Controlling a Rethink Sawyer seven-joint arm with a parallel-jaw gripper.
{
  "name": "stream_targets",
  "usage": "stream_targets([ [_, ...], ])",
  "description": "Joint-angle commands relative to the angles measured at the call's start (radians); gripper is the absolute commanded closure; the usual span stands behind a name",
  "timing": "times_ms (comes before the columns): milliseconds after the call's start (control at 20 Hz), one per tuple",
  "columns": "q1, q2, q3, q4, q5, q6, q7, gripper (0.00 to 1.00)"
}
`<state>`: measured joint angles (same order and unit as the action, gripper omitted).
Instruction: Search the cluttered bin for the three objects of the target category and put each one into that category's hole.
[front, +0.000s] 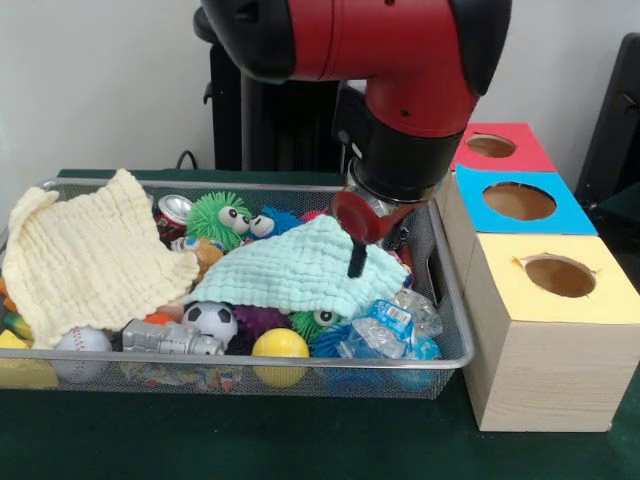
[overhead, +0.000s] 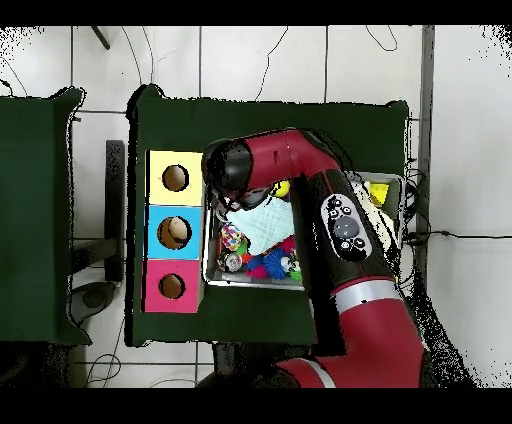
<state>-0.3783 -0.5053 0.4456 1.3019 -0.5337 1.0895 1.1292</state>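
A wire mesh bin (front: 452, 300) holds a jumble of toys, balls, cans and cloths. My gripper (front: 357, 260) hangs from the red and black arm (front: 420, 80) over the bin's right half, its tip touching or just above a mint-green cloth (front: 290, 272). Nothing is held. Three holes top the wooden box beside the bin: red (front: 491, 146), blue (front: 519, 201) and yellow (front: 560, 275). In the overhead view the arm (overhead: 290, 165) covers the gripper and much of the bin (overhead: 212, 275).
A pale yellow cloth (front: 85, 255) drapes the bin's left side. Around the cloths lie a green fuzzy toy (front: 220, 218), a red can (front: 172, 212), a soccer ball (front: 210, 320), a yellow ball (front: 280, 345), a baseball (front: 82, 342) and a crushed plastic bottle (front: 395, 325).
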Motion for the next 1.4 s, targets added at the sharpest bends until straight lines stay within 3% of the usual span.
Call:
stream_targets([
  [50,-0.036,0.012,0.083,0.147,0.112,-0.175,0.097,0.00],
  [450,-0.030,0.000,0.056,0.183,0.147,-0.266,0.085,0.00],
  [1100,0.019,-0.010,-0.006,0.131,0.061,-0.263,0.058,0.00],
  [1400,-0.004,-0.038,-0.006,0.163,0.051,-0.294,0.031,0.00],
])
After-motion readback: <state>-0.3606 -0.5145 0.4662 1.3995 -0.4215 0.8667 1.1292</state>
